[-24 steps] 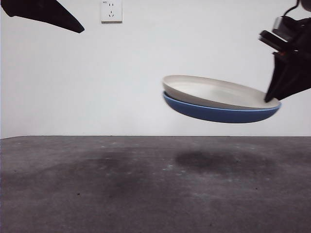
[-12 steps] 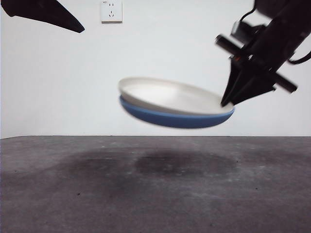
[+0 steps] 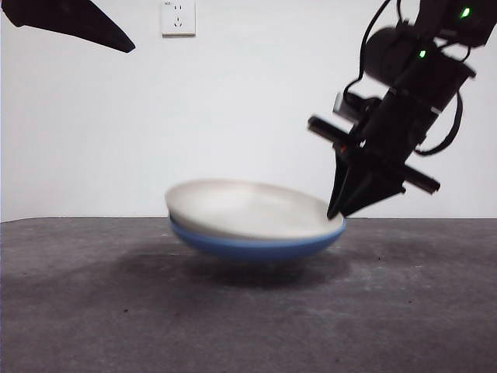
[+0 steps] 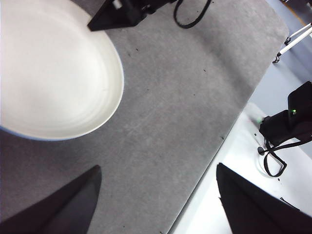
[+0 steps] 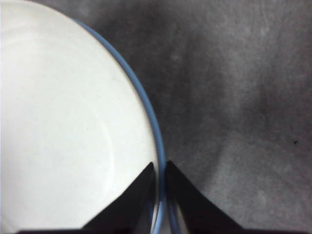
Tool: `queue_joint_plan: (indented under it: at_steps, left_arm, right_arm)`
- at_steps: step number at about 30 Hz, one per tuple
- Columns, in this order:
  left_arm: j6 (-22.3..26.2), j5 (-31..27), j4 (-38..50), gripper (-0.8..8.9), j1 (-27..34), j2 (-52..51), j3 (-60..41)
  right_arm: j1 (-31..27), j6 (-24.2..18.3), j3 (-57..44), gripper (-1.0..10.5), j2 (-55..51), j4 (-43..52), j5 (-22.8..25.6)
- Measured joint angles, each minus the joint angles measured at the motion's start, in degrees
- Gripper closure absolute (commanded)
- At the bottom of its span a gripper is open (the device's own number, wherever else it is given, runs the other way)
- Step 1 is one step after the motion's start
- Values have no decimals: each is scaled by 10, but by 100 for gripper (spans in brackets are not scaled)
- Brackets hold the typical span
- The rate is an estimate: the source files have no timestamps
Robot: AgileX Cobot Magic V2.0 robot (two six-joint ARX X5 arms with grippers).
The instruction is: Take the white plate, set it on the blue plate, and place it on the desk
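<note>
The right hand (image 3: 337, 215), clamped on the stacked white plate (image 3: 245, 208) and blue plate (image 3: 256, 247), holds them just above the worktop (image 3: 93, 311); the left hand (image 4: 156, 204) waits, jaws apart.

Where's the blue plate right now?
Front view: the blue plate hangs just above the desk, near the centre, under the white plate, rims pinched by the right gripper.

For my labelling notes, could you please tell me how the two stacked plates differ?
The white plate is matte cream; the blue plate is glossy blue. The white plate lies on top, nested in the blue plate, whose rim shows only as a thin edge. Both are round, shallow, similar in size, and pinched together at the rim by the right hand.
</note>
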Motion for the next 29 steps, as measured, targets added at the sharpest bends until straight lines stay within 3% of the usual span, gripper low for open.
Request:
queue_joint_plan:
  at_steps: [12,17,29]
  left_arm:
    - [0,0,0,440,0,0,0]
    - [0,0,-1,440,0,0,0]
    - [0,0,-2,440,0,0,0]
  right_arm:
    - [8,2,1,927,32,-2,5]
    - [8,4,4,722,32,-12,10]
    - [9,5,4,714,0,-32,15]
